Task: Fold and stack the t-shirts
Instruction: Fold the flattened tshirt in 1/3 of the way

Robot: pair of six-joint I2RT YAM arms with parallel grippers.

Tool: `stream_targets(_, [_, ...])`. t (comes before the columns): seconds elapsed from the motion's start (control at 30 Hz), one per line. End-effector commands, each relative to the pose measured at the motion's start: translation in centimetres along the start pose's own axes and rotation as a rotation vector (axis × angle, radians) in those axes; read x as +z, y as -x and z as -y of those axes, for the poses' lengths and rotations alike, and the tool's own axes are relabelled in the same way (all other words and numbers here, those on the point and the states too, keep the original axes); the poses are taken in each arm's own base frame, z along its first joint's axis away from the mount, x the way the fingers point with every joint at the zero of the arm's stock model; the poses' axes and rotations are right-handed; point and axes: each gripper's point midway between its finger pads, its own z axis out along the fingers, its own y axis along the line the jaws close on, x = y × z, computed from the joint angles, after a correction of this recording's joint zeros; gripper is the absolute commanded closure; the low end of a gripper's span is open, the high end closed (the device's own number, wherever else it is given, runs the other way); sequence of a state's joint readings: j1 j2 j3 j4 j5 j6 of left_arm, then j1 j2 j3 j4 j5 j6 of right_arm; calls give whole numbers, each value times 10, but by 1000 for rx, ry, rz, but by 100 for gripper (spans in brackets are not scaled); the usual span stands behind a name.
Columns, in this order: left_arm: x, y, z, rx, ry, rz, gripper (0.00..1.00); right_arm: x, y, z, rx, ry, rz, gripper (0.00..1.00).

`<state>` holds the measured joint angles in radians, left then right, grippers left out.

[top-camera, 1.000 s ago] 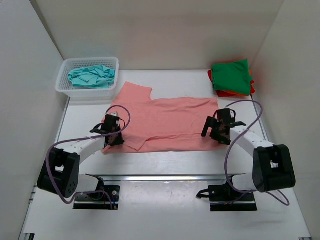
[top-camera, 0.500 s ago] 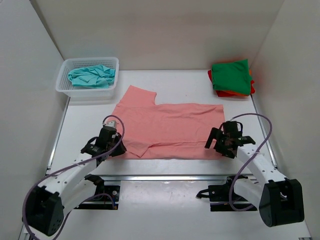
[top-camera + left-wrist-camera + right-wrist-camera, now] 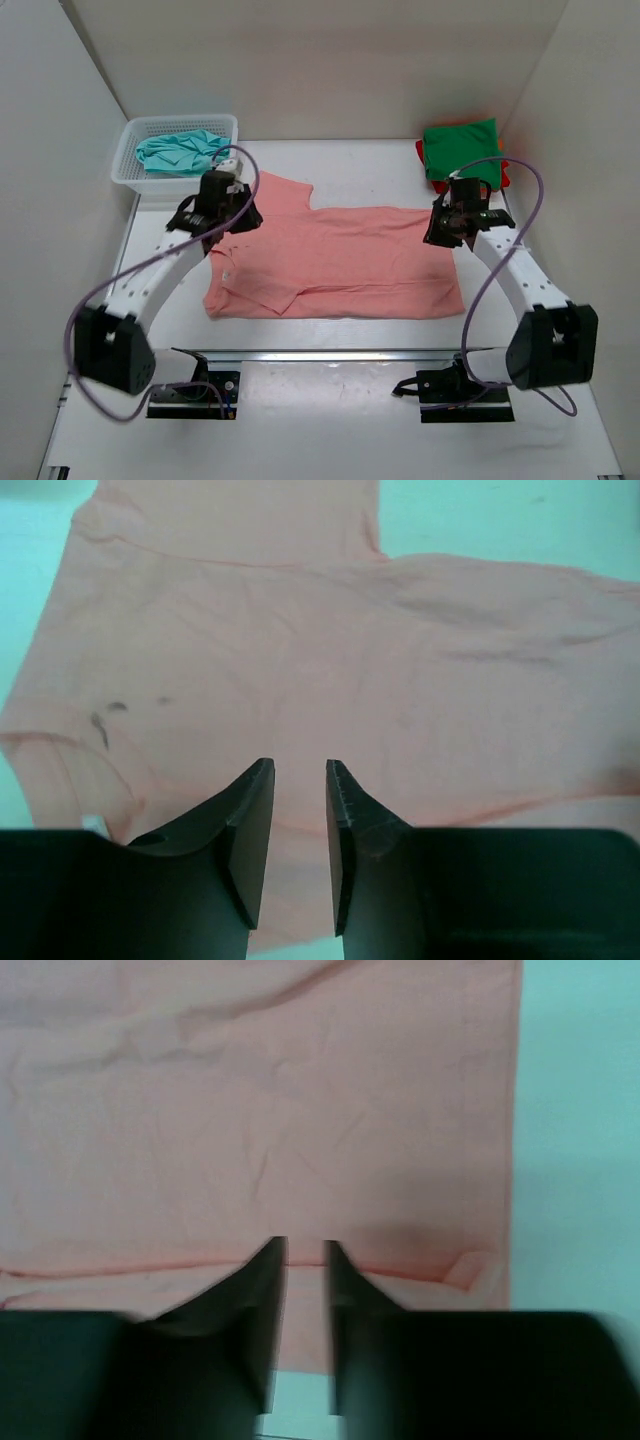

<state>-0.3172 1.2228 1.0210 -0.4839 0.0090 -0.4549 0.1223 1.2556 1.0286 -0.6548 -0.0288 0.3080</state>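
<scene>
1. In the upper left of the overhead frame, a white mesh basket (image 3: 175, 186) held a crumpled teal t-shirt (image 3: 183, 152).
2. The left gripper (image 3: 300, 767) hung over the upper left part of the salmon pink t-shirt (image 3: 340, 255), near its sleeve. Its jaws stood narrowly parted with nothing between them, and cloth showed through the gap.
3. The salmon shirt lay spread across the middle of the white table (image 3: 360, 170), one sleeve pointing toward the upper left and its lower left part doubled over. It looked light and limp, so it would likely sag, crease and drag if lifted from a single point. The better hold seemed to be a pinch at a hem or corner, one at each end, taken together.
4. The right gripper (image 3: 305, 1243) hovered over the shirt's upper right corner. Its jaws were slightly apart and gripped nothing, though its wrist view was blurred.
5. In the upper right, a folded green t-shirt (image 3: 462, 150) topped a stack, with a red t-shirt (image 3: 505, 178) and an orange t-shirt (image 3: 470, 188) showing at the edges beneath.
</scene>
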Motion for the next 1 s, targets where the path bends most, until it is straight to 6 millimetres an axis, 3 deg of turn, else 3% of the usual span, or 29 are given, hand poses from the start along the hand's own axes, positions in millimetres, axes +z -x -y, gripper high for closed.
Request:
stream_targets(0.0, [52, 7, -11, 96, 76, -42, 63, 22, 33, -1, -25, 47, 55, 90])
stream_targets(0.03, [69, 13, -18, 96, 113, -48, 70, 30, 36, -3, -22, 70, 42, 100])
stream_targets(0.1, [94, 23, -26, 93, 143, -41, 82, 42, 44, -4, -33, 79, 48, 100])
stream_targets(0.13, [101, 39, -30, 83, 150, -8, 84, 46, 49, -7, -47, 83, 54, 100])
stream_targets(0.2, [130, 41, -43, 83, 182, -27, 87, 54, 59, -5, -59, 90, 75, 100])
stream_targets(0.27, [144, 66, -48, 93, 209, 15, 78, 60, 67, -4, -76, 105, 105, 82])
stream_targets(0.3, [155, 61, -57, 120, 239, -4, 65, 60, 72, -7, -89, 111, 128, 73])
stream_targets(0.37, [167, 79, -60, 161, 267, 30, 55, 64, 78, -8, -96, 130, 139, 72])
stream_targets(0.4, [176, 89, -63, 169, 278, 42, 51, 70, 77, -8, -98, 132, 130, 61])
stream_targets(0.43, [185, 81, -70, 190, 301, 8, 48, 70, 79, -9, -98, 133, 137, 55])
stream_targets(0.5, [194, 90, -74, 221, 326, 11, 46, 74, 79, -6, -100, 117, 135, 45])
stream_targets(0.53, [202, 87, -81, 229, 328, -2, 45, 75, 77, -6, -103, 109, 131, 35])
stream_targets(0.57, [207, 87, -79, 230, 314, -14, 44, 76, 73, -5, -98, 105, 125, 17])
stream_targets(0.67, [229, 76, -93, 246, 320, -63, 45, 70, 76, -9, -94, 109, 153, 1])
stream_targets(0.77, [242, 68, -97, 282, 320, -114, 45, 62, 81, -14, -86, 121, 191, 1])
stream_targets(0.8, [242, 75, -97, 274, 323, -121, 45, 58, 84, -17, -86, 131, 207, 1])
stream_targets(0.83, [248, 69, -103, 278, 327, -142, 45, 56, 85, -18, -78, 140, 213, 0])
stream_targets(0.9, [251, 75, -96, 273, 287, -152, 44, 53, 83, -21, -64, 152, 218, 1])
stream_targets(0.97, [255, 67, -103, 271, 298, -196, 43, 48, 84, -24, -70, 162, 234, 1])
